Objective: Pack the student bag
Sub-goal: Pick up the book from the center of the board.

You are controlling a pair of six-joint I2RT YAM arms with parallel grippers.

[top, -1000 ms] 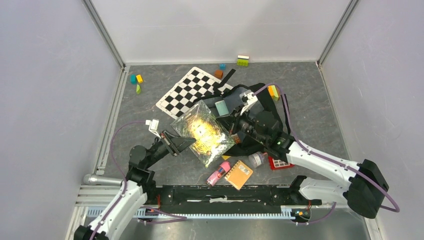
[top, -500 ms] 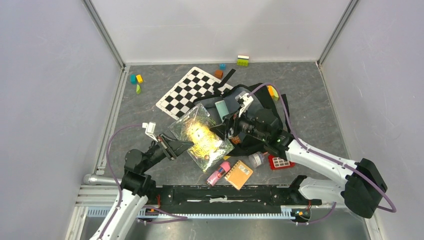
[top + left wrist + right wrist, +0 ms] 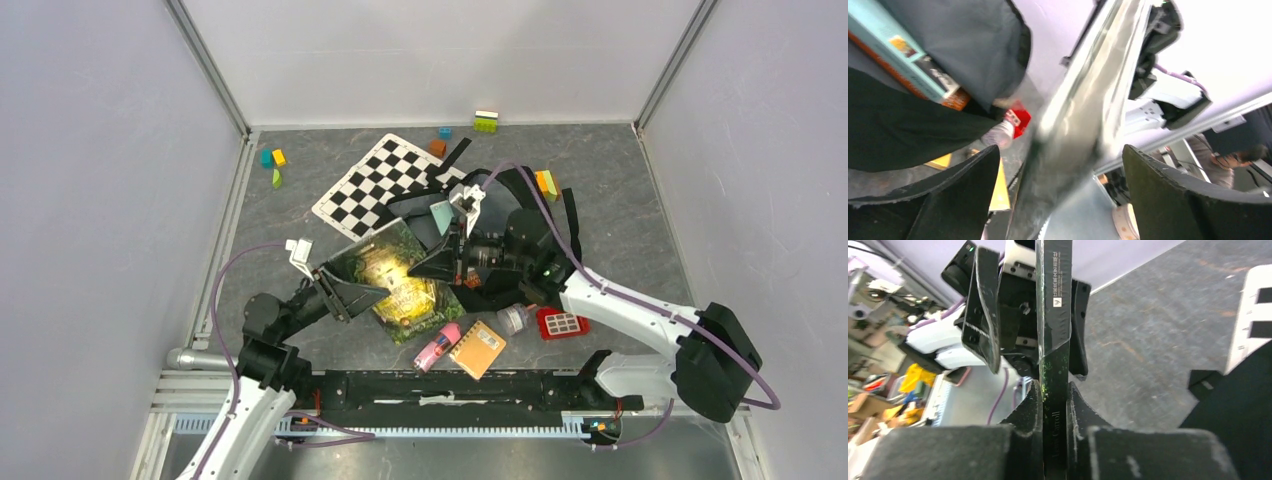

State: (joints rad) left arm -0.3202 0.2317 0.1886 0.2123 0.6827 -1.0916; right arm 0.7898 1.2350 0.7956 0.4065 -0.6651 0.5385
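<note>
Packing at an early stage. Along the near edge of the bench (image 3: 620, 200) an orange notebook (image 3: 478, 348), a pink bottle (image 3: 437, 345) and a red calculator (image 3: 560, 323) lie outside the bag. Just beyond them, a green book (image 3: 405, 290) is carried on edge. The right pincer (image 3: 1054, 390) is clamped on it, while the left pincer (image 3: 365, 293) stands apart on either side, not gripping. The student bag (image 3: 490, 297) lies mid-bench, right of centre, under the right arm. A teal book (image 3: 441, 214) shows at its opening, apparently already packed. Farther back lie a checkered board (image 3: 375, 180) and loose blocks (image 3: 486, 121) by the far edge. The bench is mottled grey, enclosed by pale walls (image 3: 430, 50).
</note>
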